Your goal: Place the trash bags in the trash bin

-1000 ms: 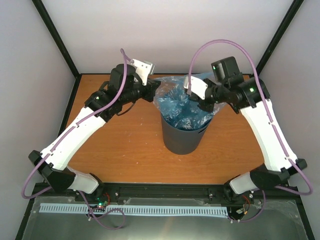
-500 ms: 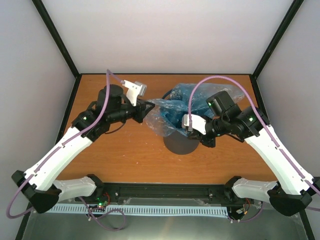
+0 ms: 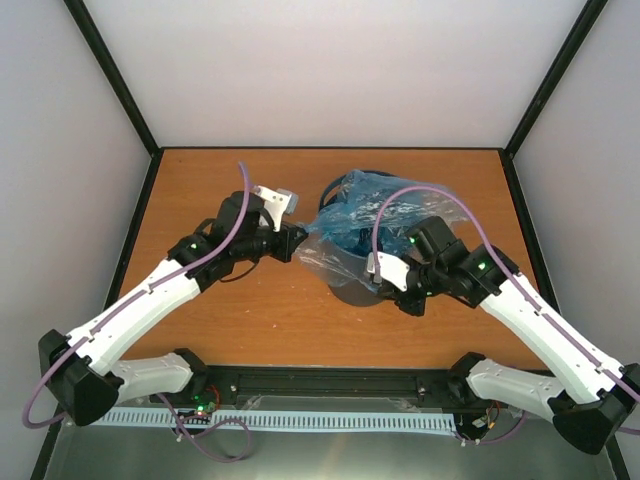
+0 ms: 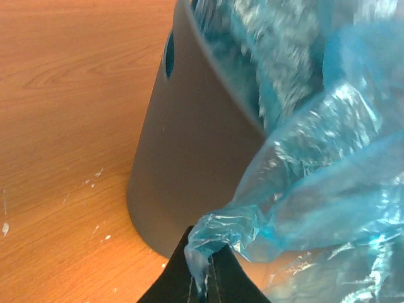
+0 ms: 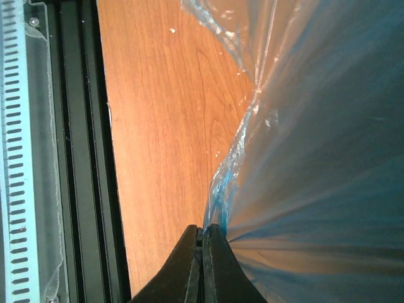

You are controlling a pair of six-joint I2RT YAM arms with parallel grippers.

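The left end effector is pinched tight on a twisted corner of the bag. The bin stands just beyond its tips, and most of the film billows up and to its right, over the bin's mouth. The right end effector is clamped the same way on a stretched fold of film, which fans out taut to its right. Bare surface lies ahead of it, and a black rail lies off to its left.

**Risks**
- The film is thin and already drawn tight at both pinch points. More pull, or pull in opposing directions, could tear it or strip it out of the jaws.
- Both grips sit about level with the bin's rim. A sideways tug could drag or tip the light bin across the surface, or haul the loose part of the bag out of the mouth.

**Hard to see**
- From above, the bag hides most of the bin's rim.
- The right end effector's tips are lost under its wrist and the film.
- How deep the bag sits inside the bin cannot be told.
- The right wrist view shows the bin only dimly, through the film.
- The bin's base is partly hidden from above.
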